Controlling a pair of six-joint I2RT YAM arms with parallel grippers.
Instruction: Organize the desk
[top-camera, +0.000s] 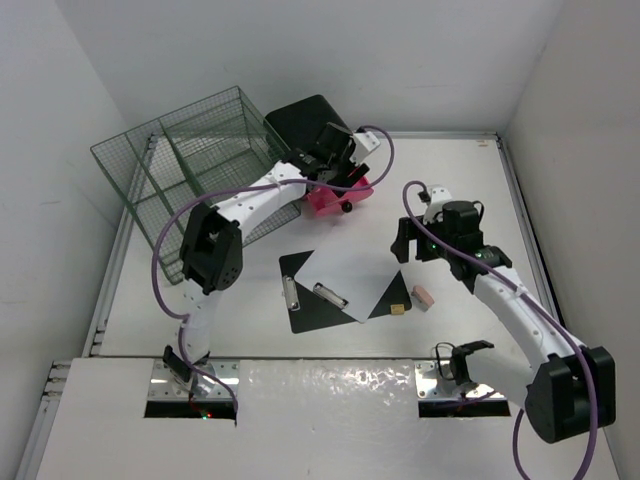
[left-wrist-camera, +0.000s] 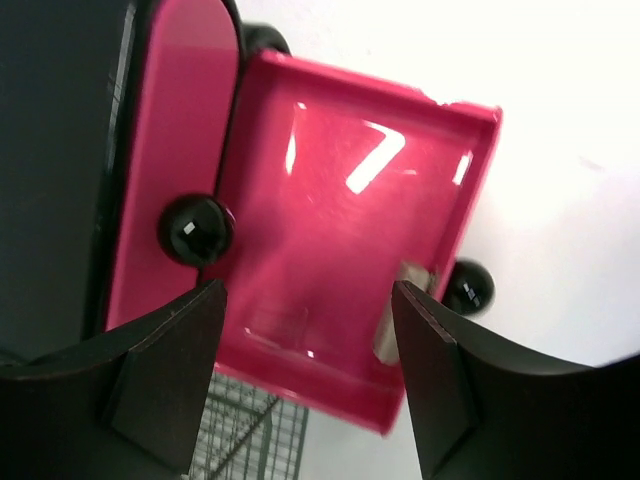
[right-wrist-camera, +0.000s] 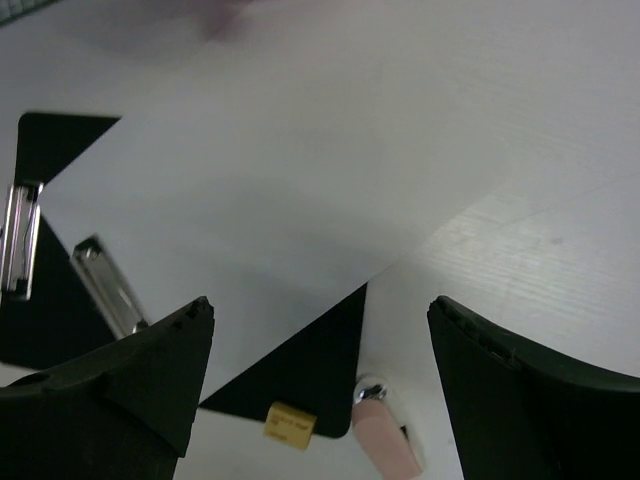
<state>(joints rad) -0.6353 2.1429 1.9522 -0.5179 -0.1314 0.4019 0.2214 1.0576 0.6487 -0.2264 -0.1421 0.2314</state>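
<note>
White desk (top-camera: 470, 190): left gripper (left-wrist-camera: 310, 300) gapes over the pink drawer (left-wrist-camera: 340, 220) at twelve o'clock; right gripper (right-wrist-camera: 320, 320) gapes above the paper (right-wrist-camera: 260, 180).

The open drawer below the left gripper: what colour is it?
Glossy pink drawer, black knob; clearest in the left wrist view.
</note>
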